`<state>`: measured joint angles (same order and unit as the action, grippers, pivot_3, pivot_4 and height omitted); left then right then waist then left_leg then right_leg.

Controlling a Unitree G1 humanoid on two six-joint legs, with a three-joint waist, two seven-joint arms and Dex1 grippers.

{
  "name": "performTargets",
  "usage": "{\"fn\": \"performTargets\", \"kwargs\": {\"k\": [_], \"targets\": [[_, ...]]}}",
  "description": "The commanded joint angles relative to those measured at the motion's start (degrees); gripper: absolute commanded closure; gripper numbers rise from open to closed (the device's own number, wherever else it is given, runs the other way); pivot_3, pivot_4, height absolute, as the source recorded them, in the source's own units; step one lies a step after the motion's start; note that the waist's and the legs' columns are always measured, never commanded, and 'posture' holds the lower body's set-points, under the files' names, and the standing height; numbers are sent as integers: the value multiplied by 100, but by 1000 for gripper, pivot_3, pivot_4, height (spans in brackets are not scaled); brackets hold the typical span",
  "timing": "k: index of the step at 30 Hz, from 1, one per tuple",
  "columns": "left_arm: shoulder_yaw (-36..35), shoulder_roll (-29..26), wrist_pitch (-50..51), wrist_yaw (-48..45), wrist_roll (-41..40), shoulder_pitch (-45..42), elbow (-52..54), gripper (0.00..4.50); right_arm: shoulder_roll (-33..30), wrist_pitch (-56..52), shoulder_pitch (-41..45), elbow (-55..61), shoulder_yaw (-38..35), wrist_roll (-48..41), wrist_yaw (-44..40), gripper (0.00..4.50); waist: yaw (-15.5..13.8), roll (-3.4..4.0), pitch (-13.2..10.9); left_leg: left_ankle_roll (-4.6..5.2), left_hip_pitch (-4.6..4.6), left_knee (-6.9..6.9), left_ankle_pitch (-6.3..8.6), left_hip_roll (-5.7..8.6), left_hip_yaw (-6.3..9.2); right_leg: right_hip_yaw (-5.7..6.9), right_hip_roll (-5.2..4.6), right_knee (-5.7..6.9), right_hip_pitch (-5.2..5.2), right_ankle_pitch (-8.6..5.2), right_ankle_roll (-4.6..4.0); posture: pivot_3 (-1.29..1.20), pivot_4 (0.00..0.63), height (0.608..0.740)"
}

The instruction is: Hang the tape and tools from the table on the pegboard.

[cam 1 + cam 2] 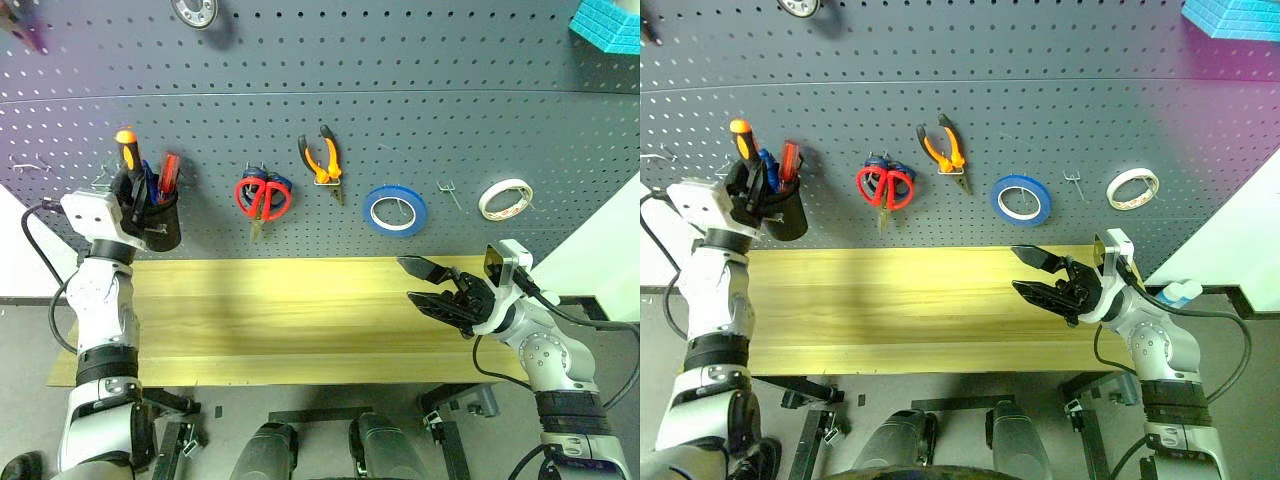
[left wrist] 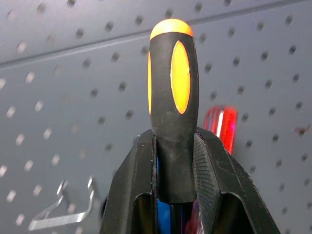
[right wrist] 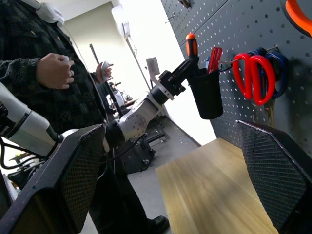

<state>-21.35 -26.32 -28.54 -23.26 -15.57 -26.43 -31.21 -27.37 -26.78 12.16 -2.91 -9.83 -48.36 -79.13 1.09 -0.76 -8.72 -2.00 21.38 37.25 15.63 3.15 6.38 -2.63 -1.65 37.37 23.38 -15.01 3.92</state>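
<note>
At the far left, the left gripper (image 1: 128, 190) had its fingers closed on the orange-and-black handle of the screwdriver (image 1: 125, 148), which stood in a black cup (image 1: 160, 222) hung on the pegboard (image 1: 420, 110), beside a red-handled and a blue-handled screwdriver. Next along the board hung the red-handled scissors (image 1: 263, 196), overlapping a blue-handled pair, then the orange-and-black pliers (image 1: 321, 157), the blue tape (image 1: 395, 210), a bare metal hook (image 1: 449, 188) and a whitish tape roll (image 1: 505, 198). Over the counter (image 1: 270, 320), at its right end, the right gripper (image 1: 425, 283) hovered with its fingers spread wide, holding nothing.
</note>
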Motion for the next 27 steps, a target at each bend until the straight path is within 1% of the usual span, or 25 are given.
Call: {"fn": "performTargets", "kwargs": {"k": [1, 3, 5, 6, 8, 14, 15, 16, 20, 27], "targets": [[-110, -6, -31, 172, -39, 86, 237, 3855, -27, 11, 78, 121, -95, -74, -20, 0, -2, 0, 0, 0, 0, 0, 0, 0, 0, 0, 0, 0, 0, 0, 0, -56, 124, 740], [-141, -15, 1, 332, 4, 70, 223, 3855, -22, 9, 82, 110, -88, -67, -17, 0, -2, 0, 0, 0, -1, 0, 0, 0, 0, 0, 0, 0, -1, 0, 0, -55, 123, 740], [-152, -66, -5, 557, 152, 50, 156, 3114, -18, 16, 84, 106, -82, -57, -20, 0, 5, 0, 0, 0, -2, 0, 0, 0, 0, 0, 2, 1, -1, 0, 0, -55, 123, 740], [-134, -73, 5, 529, 128, 42, 146, 2877, -16, 12, 89, 103, -85, -61, -17, 0, 4, 0, 0, 0, -3, 0, 0, 0, 0, 0, 2, 2, -1, 0, 0, -55, 123, 740], [-123, -90, 22, 516, 92, 22, 133, 2260, -11, 21, 91, 97, -85, -52, -15, 0, -6, 0, 0, 0, -3, 0, 0, 0, 0, 0, 2, 3, -1, 0, 0, -57, 123, 740], [-136, -78, 63, 572, 48, 16, 255, 191, -6, 29, 99, 90, -98, -53, -4, 0, -13, 0, 0, 0, -2, 0, 0, 0, 0, 0, 1, 2, -2, 0, 0, -58, 122, 740], [-123, -64, 42, 603, 72, 39, 332, 43, -2, 36, 92, 90, -94, -49, -6, 0, -13, 0, 0, 0, -2, 0, 0, 0, 0, 0, 1, 2, -2, 0, 0, -58, 121, 740], [-114, -43, 24, 635, 85, 59, 424, 43, 2, 39, 89, 82, -93, -46, -9, 0, -12, 0, 0, 0, -2, 0, 0, 0, 0, 0, 1, 2, -2, 0, 0, -58, 121, 740], [-24, 123, 168, 358, -337, 141, 1142, 43, 20, 46, 106, 66, -96, -58, -16, 0, -12, 0, 0, 0, 0, 0, 0, 0, -1, 0, 0, 0, -1, 0, 0, -55, 121, 740], [142, 205, 462, 372, -339, 202, 2366, 43, 49, 49, 157, 21, -110, -88, -50, 0, -10, 0, 0, 0, -1, 0, 0, 0, 0, 0, 1, 0, -2, 0, 0, -44, 114, 740]]}}
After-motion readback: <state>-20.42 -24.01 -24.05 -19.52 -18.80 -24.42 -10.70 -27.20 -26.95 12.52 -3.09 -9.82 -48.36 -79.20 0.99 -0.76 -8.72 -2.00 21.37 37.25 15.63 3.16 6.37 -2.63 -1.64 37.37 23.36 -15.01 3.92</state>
